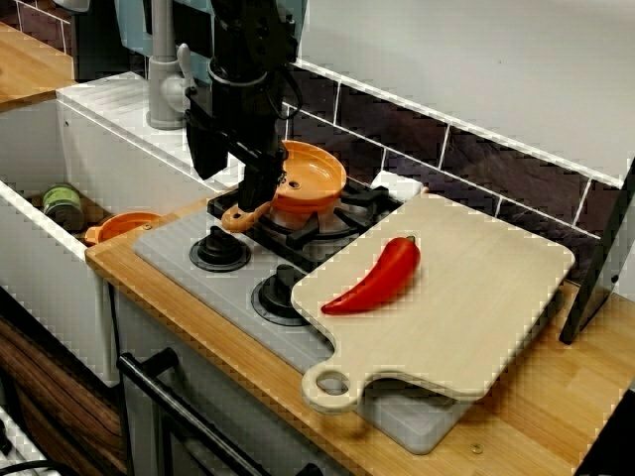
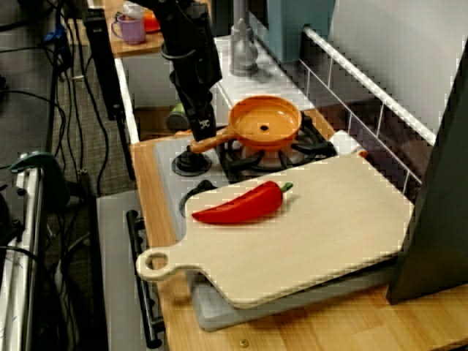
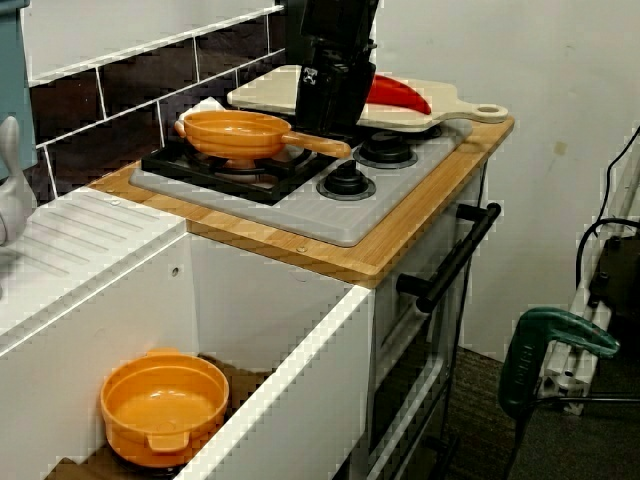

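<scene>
As I cannot tell whether the gripper (image 1: pixel 260 194) clasps the pan handle (image 1: pixel 238 215), I want it centred, clear of the near knob (image 1: pixel 219 246).

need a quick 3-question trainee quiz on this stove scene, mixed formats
1. True or false: the red chili pepper lies in the orange frying pan.
2. Short answer: which part of the frying pan is the hand at?
3. Fill in: the orange bowl sits in the ____.
Key: 1 false, it lies on the wooden cutting board; 2 the handle; 3 sink.
</scene>
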Action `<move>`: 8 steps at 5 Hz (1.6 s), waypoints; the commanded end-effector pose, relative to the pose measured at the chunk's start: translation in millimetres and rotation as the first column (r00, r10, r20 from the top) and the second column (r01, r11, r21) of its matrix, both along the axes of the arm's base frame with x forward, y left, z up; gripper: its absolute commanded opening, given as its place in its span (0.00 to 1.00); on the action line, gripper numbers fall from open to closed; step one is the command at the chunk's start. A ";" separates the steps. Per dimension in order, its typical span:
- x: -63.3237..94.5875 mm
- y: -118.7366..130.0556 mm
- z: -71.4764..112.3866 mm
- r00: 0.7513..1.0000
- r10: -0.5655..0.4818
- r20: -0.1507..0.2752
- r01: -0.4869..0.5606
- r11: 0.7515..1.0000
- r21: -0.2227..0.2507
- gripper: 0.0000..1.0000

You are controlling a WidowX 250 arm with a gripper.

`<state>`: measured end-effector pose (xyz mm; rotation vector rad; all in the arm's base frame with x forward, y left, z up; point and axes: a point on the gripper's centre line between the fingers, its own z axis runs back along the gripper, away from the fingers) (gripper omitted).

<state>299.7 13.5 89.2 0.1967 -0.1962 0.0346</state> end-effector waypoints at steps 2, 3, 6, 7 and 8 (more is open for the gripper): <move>17.1 -1.5 -8.9 0.999 0.043 -0.019 -0.043 0.999 0.001 1.00; 19.9 -5.4 -12.1 0.999 0.048 -0.018 -0.048 0.999 0.005 1.00; 21.0 -6.2 -17.6 0.998 0.048 -0.036 -0.048 0.999 0.023 1.00; 18.8 -6.0 -16.1 0.998 0.043 -0.036 -0.042 0.999 0.022 1.00; 18.3 -4.7 -16.3 0.998 0.041 -0.038 -0.041 0.999 0.024 1.00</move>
